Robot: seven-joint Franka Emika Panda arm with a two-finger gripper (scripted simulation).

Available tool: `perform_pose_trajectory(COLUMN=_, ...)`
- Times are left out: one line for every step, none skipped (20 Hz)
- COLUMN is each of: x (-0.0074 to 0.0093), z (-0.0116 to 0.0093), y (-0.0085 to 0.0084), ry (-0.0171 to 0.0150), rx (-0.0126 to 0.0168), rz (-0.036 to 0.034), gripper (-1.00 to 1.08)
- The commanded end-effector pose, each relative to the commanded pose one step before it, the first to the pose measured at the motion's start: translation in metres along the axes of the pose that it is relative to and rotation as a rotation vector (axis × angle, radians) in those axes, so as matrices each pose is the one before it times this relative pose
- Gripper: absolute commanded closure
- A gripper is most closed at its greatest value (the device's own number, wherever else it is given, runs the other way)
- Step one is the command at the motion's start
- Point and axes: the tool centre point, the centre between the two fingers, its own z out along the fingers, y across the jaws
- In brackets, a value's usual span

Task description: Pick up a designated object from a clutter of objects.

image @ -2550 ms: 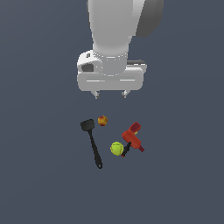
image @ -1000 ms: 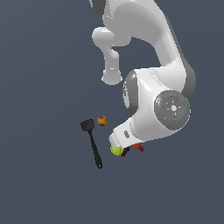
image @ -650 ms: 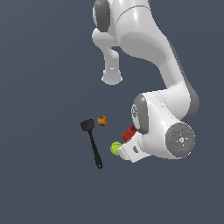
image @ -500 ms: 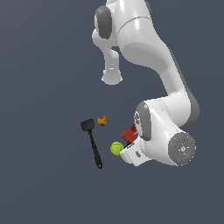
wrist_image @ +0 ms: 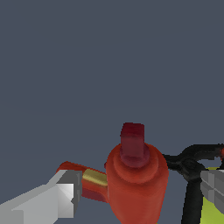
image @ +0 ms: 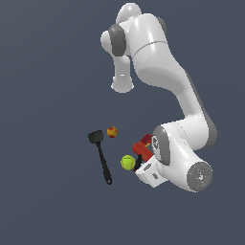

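The designated object, a red drill (image: pixel 142 145), lies at the exterior view's right end of the clutter, partly covered by my arm's white hand (image: pixel 150 173). In the wrist view the drill (wrist_image: pixel 136 180) fills the space between my two grey fingers (wrist_image: pixel 52 202). My gripper (wrist_image: pixel 140 190) is open and straddles the drill's body. An orange-yellow patch (wrist_image: pixel 95 177) on the drill sits next to one finger. Close by are a black clip (wrist_image: pixel 192 165) and the tennis ball (image: pixel 128 162). The fingertips are hidden in the exterior view.
A long black spatula (image: pixel 101 154) lies at the exterior view's left. A small red-yellow ball (image: pixel 112 131) sits beyond it. The bulky arm links (image: pixel 186 158) hang over the right side of the clutter. The ground is plain dark grey.
The arm has folded down from high above the clutter, and the hand has come low over the red drill. The clutter objects have stayed in place.
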Motion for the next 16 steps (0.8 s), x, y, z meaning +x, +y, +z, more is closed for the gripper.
perform_pose_trajectory(x=0.00296, z=0.00398, y=-0.00063, ry=-0.00773, rx=0.00250, rz=-0.00959, gripper=-1.00)
perform_pose_trajectory(x=0.00062, z=0.00094, y=-0.00018, ry=-0.00173, rx=0.00060, rz=-0.00195, gripper=-1.00)
perform_pose_trajectory(x=0.00034, z=0.00054, y=-0.00009, ry=-0.00100, rx=0.00035, rz=-0.00112, gripper=-1.00)
perform_pose_trajectory(x=-0.00011, z=0.00001, y=0.00009, ry=0.00000, rx=0.00000, rz=0.00000, gripper=-1.00)
perform_pose_trajectory(x=-0.00027, z=-0.00017, y=-0.00025, ry=0.00059, rx=-0.00010, rz=0.00142, gripper=-1.00)
perform_pose_trajectory(x=-0.00001, z=0.00019, y=0.00000, ry=0.00000, rx=0.00000, rz=0.00000, gripper=-1.00)
perform_pose_trajectory(x=-0.00002, z=0.00058, y=0.00001, ry=0.00000, rx=0.00000, rz=0.00000, gripper=-1.00)
perform_pose_trajectory(x=-0.00003, z=0.00097, y=0.00001, ry=0.00000, rx=0.00000, rz=0.00000, gripper=-1.00)
perform_pose_trajectory(x=-0.00005, z=0.00136, y=0.00001, ry=0.00000, rx=0.00000, rz=0.00000, gripper=-1.00)
perform_pose_trajectory(x=-0.00007, z=0.00175, y=0.00001, ry=0.00000, rx=0.00000, rz=0.00000, gripper=-1.00)
perform_pose_trajectory(x=-0.00009, z=0.00216, y=0.00001, ry=0.00000, rx=0.00000, rz=0.00000, gripper=-1.00)
perform_pose_trajectory(x=-0.00012, z=0.00258, y=0.00001, ry=0.00000, rx=0.00000, rz=0.00000, gripper=-1.00)
perform_pose_trajectory(x=0.00022, z=0.00325, y=-0.00028, ry=-0.00036, rx=0.00025, rz=-0.00087, gripper=-1.00)
perform_pose_trajectory(x=-0.00015, z=0.00326, y=0.00001, ry=0.00000, rx=0.00000, rz=0.00000, gripper=-1.00)
perform_pose_trajectory(x=-0.00012, z=0.00296, y=0.00002, ry=0.00000, rx=0.00000, rz=0.00000, gripper=-1.00)
perform_pose_trajectory(x=-0.00009, z=0.00262, y=0.00003, ry=0.00000, rx=0.00000, rz=0.00000, gripper=-1.00)
